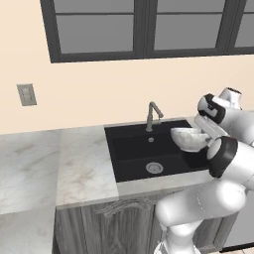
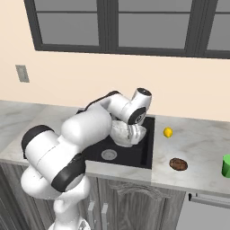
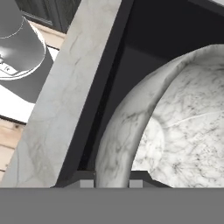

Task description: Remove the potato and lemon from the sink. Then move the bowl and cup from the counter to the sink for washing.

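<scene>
The black sink (image 2: 146, 152) holds nothing but its drain (image 2: 108, 155). Above its right half, the gripper (image 3: 112, 183) pinches the marbled bowl's (image 2: 120, 132) rim, one jaw on each side. Right of the basin, the lemon (image 2: 168, 132) and potato (image 2: 179, 164) lie on the counter (image 2: 202, 143); the green cup (image 2: 226, 165) stands at its far right. I'd say the bowl needs lowering and releasing, then the cup follows.

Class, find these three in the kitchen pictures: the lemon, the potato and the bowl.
lemon (image 2: 168, 132), right base view, middle of the yellow fruit.
potato (image 2: 179, 164), right base view, centre of the brown lump.
bowl (image 1: 187, 138), left base view, its marbled outer wall.
</scene>
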Motion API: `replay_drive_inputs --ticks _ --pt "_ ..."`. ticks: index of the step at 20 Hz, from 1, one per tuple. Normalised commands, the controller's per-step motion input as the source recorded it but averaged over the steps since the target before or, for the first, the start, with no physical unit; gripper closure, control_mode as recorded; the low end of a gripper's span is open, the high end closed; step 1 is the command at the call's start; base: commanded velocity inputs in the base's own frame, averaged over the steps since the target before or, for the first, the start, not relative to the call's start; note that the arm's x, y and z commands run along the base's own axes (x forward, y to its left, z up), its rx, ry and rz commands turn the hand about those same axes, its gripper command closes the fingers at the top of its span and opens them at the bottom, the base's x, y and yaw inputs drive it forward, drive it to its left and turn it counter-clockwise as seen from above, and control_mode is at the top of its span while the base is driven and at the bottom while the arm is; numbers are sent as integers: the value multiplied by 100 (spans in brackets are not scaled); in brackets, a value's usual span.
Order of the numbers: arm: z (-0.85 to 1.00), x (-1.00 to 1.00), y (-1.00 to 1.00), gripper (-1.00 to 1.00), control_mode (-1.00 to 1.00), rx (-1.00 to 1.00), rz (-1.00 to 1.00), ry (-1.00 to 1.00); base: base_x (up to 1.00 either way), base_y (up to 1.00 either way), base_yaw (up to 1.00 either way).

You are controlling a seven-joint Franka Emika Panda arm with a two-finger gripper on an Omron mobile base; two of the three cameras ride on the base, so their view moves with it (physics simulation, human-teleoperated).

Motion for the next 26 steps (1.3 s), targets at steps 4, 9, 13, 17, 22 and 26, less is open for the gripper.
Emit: replay_drive_inputs --ticks 4,9,13,17,22,26 --pt "-20 14 11 100 -100 3 0 0 0 0 0" --pt "-20 16 12 100 -100 3 0 0 0 0 0" --pt "-20 15 7 100 -100 3 0 0 0 0 0" --pt "-21 15 6 100 -100 3 0 0 0 0 0" --pt "-22 14 6 100 -100 0 0 0 0 0 0" --pt "-21 14 5 100 -100 0 0 0 0 0 0"
